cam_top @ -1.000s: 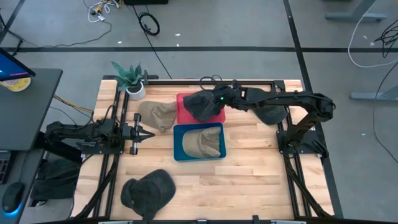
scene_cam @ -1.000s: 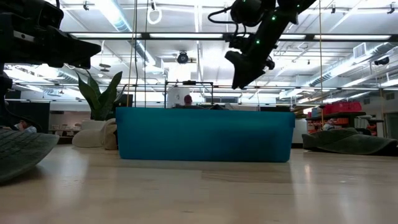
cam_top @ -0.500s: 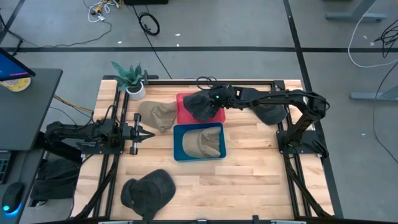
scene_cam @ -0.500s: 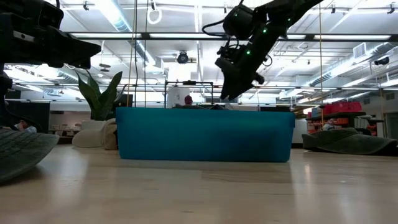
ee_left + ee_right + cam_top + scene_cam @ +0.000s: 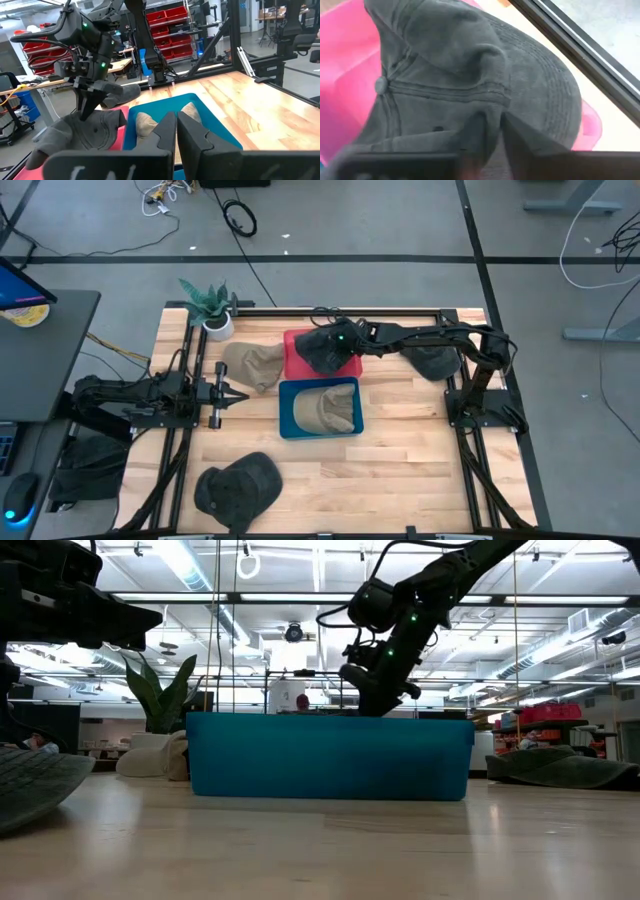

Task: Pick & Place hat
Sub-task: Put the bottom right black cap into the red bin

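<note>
A dark grey hat lies crown up in the pink bin at the table's far middle. My right gripper has come down on its crown and is shut on it; the left wrist view shows the fingers pointing down into the hat. My left gripper waits shut at the left, level above the table. A tan hat lies in the blue bin. My right gripper pinches a raised fold of the crown's cloth between its two fingers, to one side of the top button. It comes from above, slanting down from the table's right. The hat still rests in the pink bin.
Another tan hat lies left of the pink bin, a dark hat near the front left, and another dark one at the right under my right arm. A potted plant stands at the far left corner.
My right gripper has gone toward the table's left and down, from above the pink bin's right side onto the dark grey hat's crown. The hat has stayed in the bin.
</note>
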You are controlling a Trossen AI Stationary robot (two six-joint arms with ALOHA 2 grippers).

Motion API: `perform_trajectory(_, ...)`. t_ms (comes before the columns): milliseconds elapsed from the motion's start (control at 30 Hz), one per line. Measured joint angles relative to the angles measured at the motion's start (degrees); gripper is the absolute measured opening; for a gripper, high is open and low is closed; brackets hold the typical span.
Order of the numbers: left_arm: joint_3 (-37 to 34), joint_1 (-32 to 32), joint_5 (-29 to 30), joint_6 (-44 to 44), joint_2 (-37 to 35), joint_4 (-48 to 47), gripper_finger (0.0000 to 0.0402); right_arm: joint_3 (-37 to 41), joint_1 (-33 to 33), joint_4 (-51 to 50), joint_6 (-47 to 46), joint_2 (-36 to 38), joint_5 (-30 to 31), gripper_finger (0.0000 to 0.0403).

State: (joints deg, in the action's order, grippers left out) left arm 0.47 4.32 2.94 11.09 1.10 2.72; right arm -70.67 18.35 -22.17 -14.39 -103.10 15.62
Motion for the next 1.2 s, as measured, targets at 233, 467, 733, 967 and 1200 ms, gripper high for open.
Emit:
perform_trajectory(233, -0.01, -0.01, 0.0, 0.0, 0.0, 0.0, 0.0018, 0.0, -0.47, -2.14, -1.47, 1.56, 0.43, 0.0009)
perform_trajectory(467, 0.0, 0.0, 0.0, 0.0, 0.01, 0.0, 0.0018, 0.0, -2.01, -4.08, -2.11, 2.85, 0.32, 0.0004)
perform_trajectory(733, -0.02, -0.02, 0.0, 0.0, 0.01, 0.01, 0.0018, 0.0, -1.9, -5.43, -3.57, 2.88, -2.64, 0.0001)
perform_trajectory(967, -0.02, -0.01, 0.0, 0.0, 0.02, 0.0, 0.0018, 0.0, -0.5, -5.1, -2.87, 2.71, 0.0, 0.0001)
perform_trajectory(1200, 0.0, -0.02, 0.0, 0.0, 0.0, 0.02, 0.0018, 0.0, 0.74, -2.84, -1.54, -1.45, 0.42, 0.0)
